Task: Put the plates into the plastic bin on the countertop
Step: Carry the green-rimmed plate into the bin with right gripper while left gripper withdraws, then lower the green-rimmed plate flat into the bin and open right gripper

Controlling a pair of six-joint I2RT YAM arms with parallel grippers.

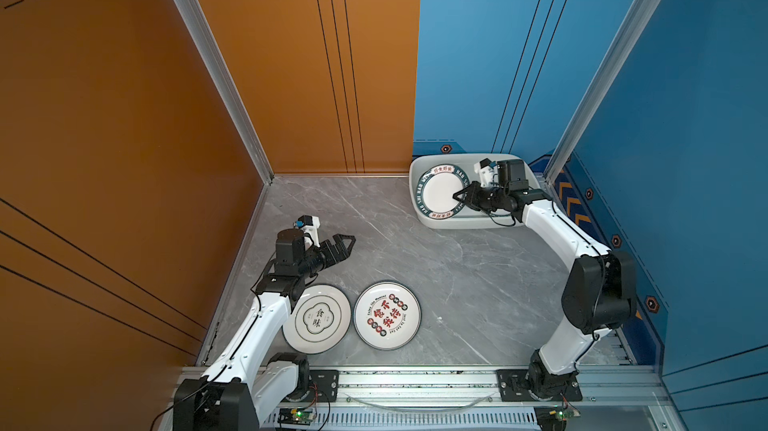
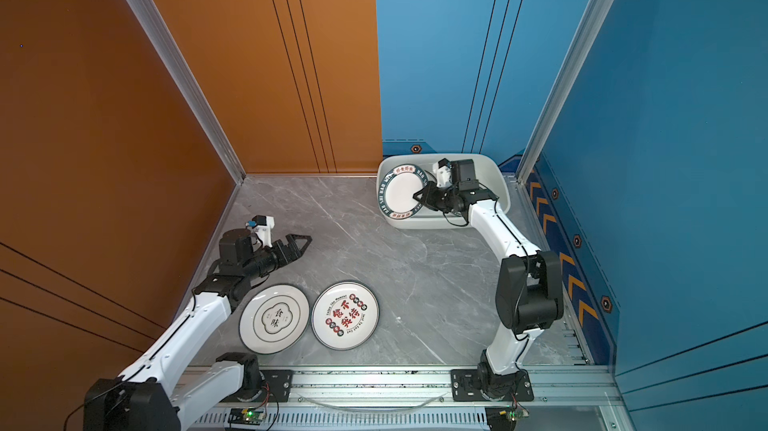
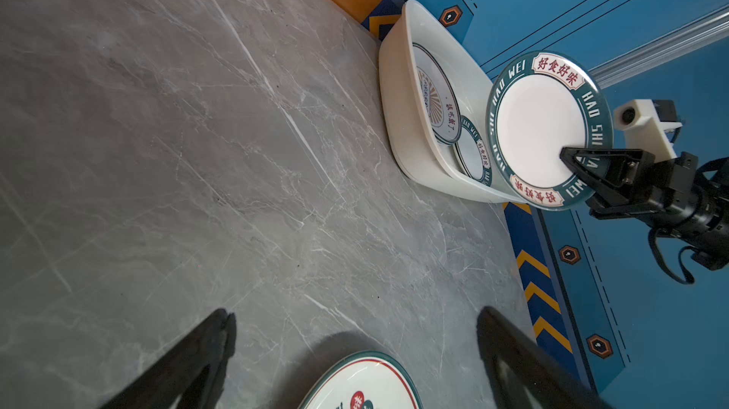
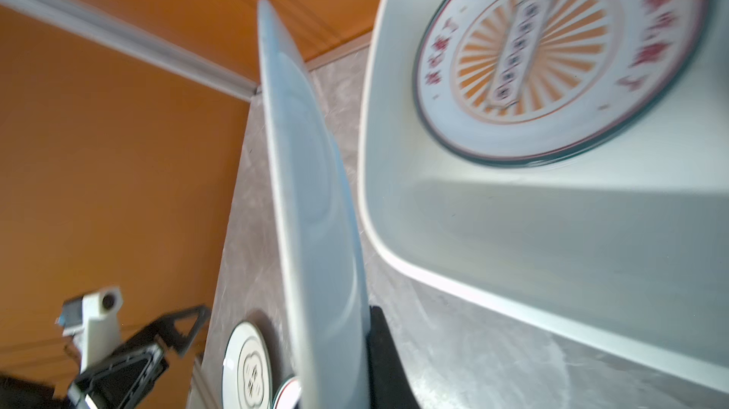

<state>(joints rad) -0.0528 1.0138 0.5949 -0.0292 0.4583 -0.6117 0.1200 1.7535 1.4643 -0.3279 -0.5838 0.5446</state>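
The countertop [image 1: 478, 283] is flat, grey and marble-patterned with white veins. The plastic bin [image 1: 457, 223] is a glossy white rectangular tub with rounded corners, set at the far right corner. A sunburst plate [image 4: 532, 60] lies on its floor. The teal-rimmed plate [image 1: 441, 191], round and smooth, is tilted over the bin, its rim pinched by the right gripper [image 1: 461, 196]. 2 round white plates, the clover-print plate [image 1: 318, 318] and the red-lettered plate [image 1: 387, 314], lie flat side by side near the front edge. The left gripper [image 1: 350, 247] has its jaws spread wide over bare countertop, just behind the clover-print plate.
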